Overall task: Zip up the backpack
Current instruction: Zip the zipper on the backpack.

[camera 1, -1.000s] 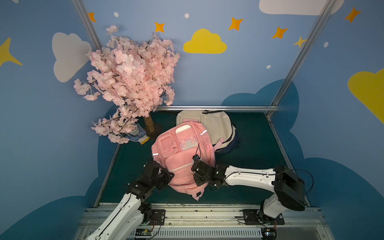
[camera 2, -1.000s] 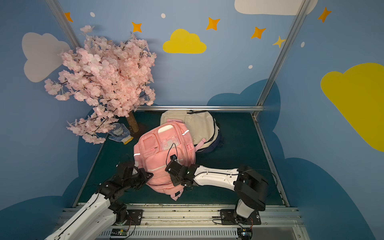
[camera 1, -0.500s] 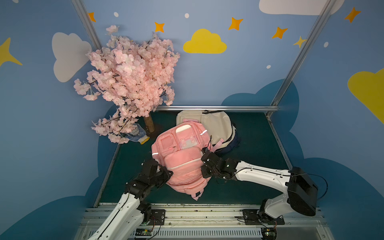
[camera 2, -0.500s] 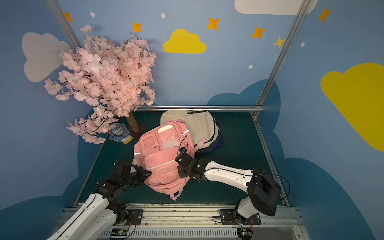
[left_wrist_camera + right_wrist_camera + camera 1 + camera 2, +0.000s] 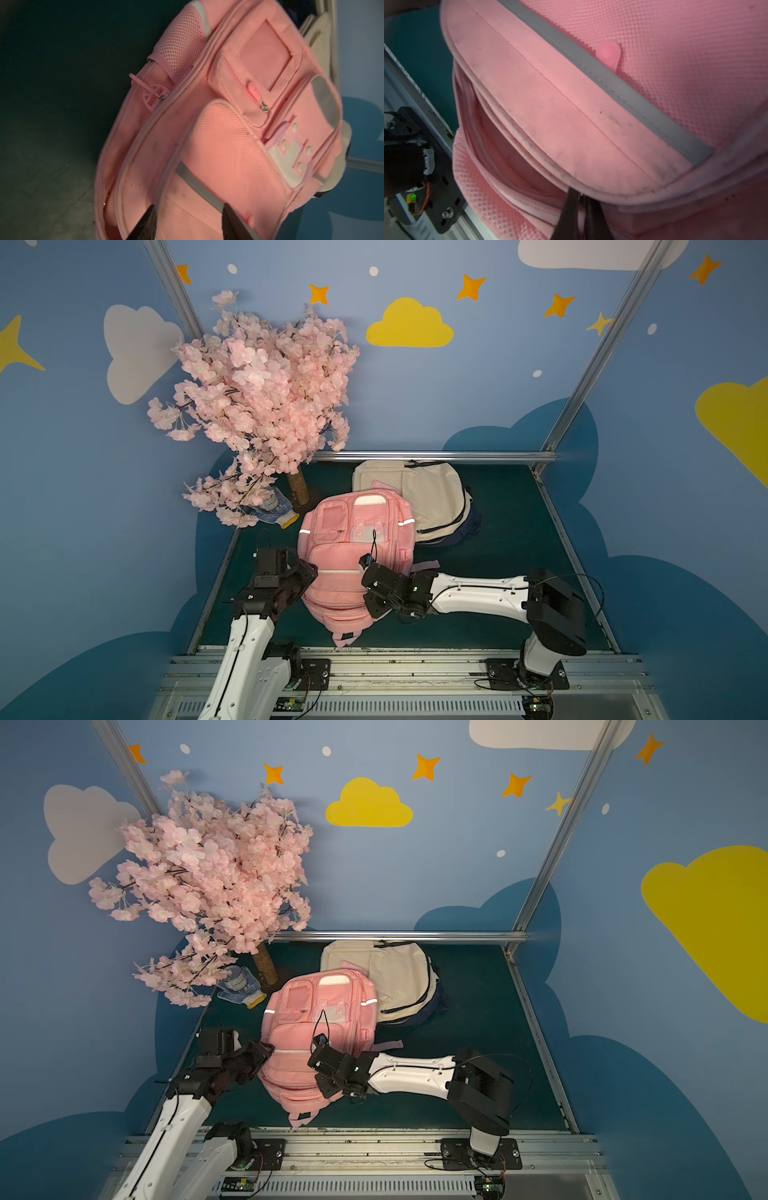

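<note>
The left gripper [image 5: 189,207] has its jaws apart, pink backpack [image 5: 218,135] fabric between them. The right gripper [image 5: 580,199] is pinched together at the backpack's open main zipper [image 5: 517,195].

The pink backpack [image 5: 336,585] lies front up before me on the green mat [image 5: 498,539], top end toward my base. Its main compartment [image 5: 512,153] gapes unzipped, and a round pink zipper pull [image 5: 154,97] sits beside the mesh pocket [image 5: 180,49].

left tool [image 5: 189,205]: jaws apart | right tool [image 5: 580,197]: jaws pinched together | left arm [image 5: 249,639]: reaching forward | right arm [image 5: 478,597]: stretched sideways
</note>
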